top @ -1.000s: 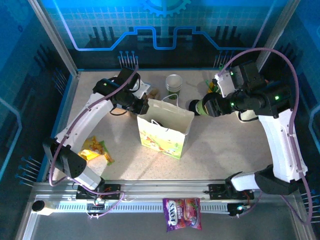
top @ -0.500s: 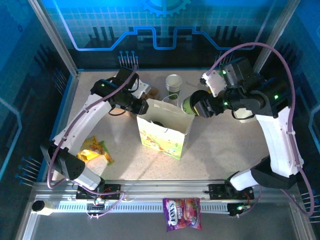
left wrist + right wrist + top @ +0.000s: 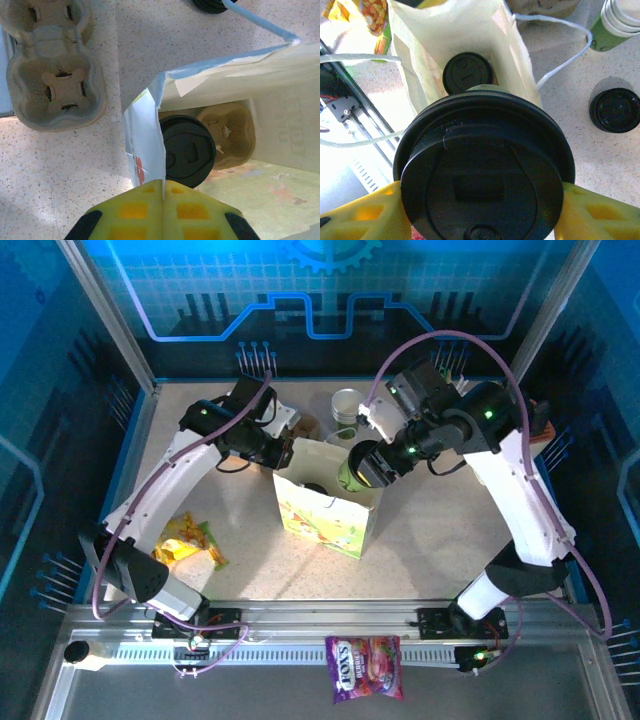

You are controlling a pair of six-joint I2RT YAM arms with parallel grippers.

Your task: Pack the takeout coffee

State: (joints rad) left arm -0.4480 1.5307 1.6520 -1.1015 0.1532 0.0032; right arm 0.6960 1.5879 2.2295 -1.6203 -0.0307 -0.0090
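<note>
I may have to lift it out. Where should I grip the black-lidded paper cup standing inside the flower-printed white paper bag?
Probably across the round black lid's rim, from above: the cup stands upright, and the bag walls and brown cardboard carrier block its sides.

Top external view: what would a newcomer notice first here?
The right gripper holds a black-lidded coffee cup over the open mouth of the flower-printed paper bag at the middle of the table. Inside the bag, a second lidded cup already sits in a cardboard carrier, while the left gripper pinches the bag's left rim.
</note>
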